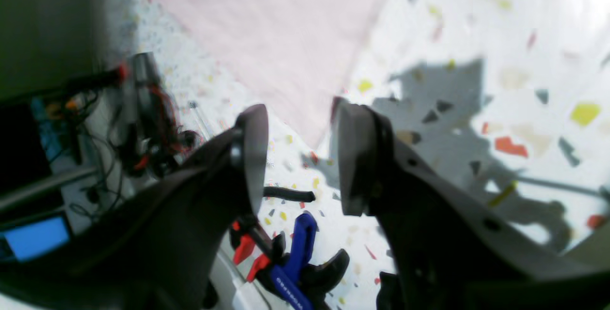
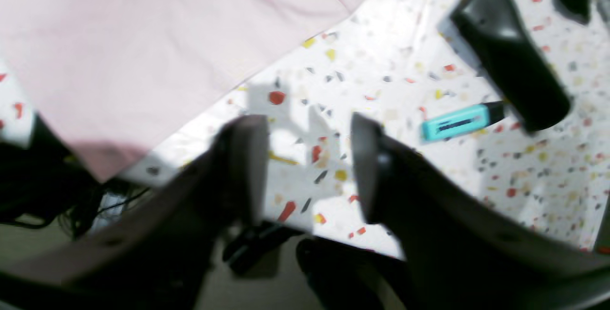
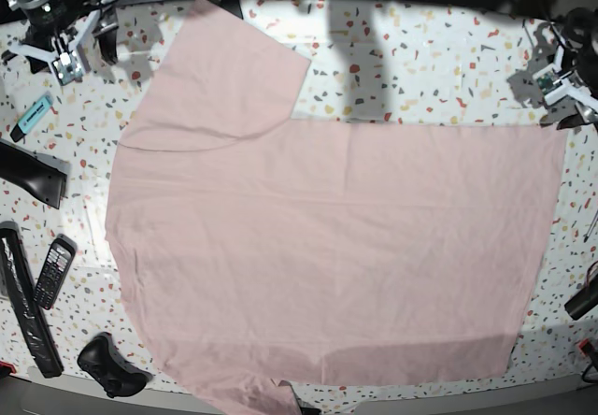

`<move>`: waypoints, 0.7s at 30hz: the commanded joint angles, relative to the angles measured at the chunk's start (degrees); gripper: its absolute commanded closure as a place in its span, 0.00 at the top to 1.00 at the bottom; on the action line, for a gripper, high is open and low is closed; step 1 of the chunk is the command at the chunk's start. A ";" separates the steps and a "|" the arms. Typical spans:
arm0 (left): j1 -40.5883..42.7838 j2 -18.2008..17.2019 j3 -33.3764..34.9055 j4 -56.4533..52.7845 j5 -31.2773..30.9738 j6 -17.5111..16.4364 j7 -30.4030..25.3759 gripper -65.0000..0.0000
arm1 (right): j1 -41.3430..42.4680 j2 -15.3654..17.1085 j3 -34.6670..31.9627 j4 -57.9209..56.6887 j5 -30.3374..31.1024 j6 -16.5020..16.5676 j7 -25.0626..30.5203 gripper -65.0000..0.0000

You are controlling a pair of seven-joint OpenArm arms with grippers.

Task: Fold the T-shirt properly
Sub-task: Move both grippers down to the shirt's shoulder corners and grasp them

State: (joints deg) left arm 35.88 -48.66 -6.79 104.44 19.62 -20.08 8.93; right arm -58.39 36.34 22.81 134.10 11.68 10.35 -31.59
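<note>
The T-shirt [image 3: 327, 247] lies spread flat, plain side up, filling the middle of the speckled table [image 3: 420, 60]. The right gripper [image 2: 307, 167], at the base view's upper left, is spread and empty. The left gripper [image 1: 298, 157], upper right, is also spread, holding nothing. A turquoise marker [image 2: 455, 122] lies near the left edge.

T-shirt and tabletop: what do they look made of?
T-shirt: looks like thin woven or knit cloth, matte pale pink; fine creases and soft fold lines show, and it lies flat with a limp sleeve. Likely cotton, but the fibre can't be told.
Tabletop: white terrazzo-look surface with red, yellow and grey flecks, smooth, slight sheen. Could be printed laminate rather than stone.
</note>
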 commanded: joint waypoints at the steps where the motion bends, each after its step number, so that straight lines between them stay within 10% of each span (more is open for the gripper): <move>1: -2.10 -1.22 1.16 -0.83 0.59 1.95 -0.59 0.36 | 0.33 0.66 0.44 0.90 -0.98 0.00 1.09 0.49; 21: -27.34 -2.64 24.65 -26.58 3.41 4.44 -3.17 0.36 | 3.17 0.63 0.44 0.90 -1.05 -0.02 -0.44 0.49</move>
State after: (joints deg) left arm 9.10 -50.06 18.20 77.54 23.09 -15.62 5.67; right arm -54.94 36.34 22.81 134.10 10.79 10.57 -33.06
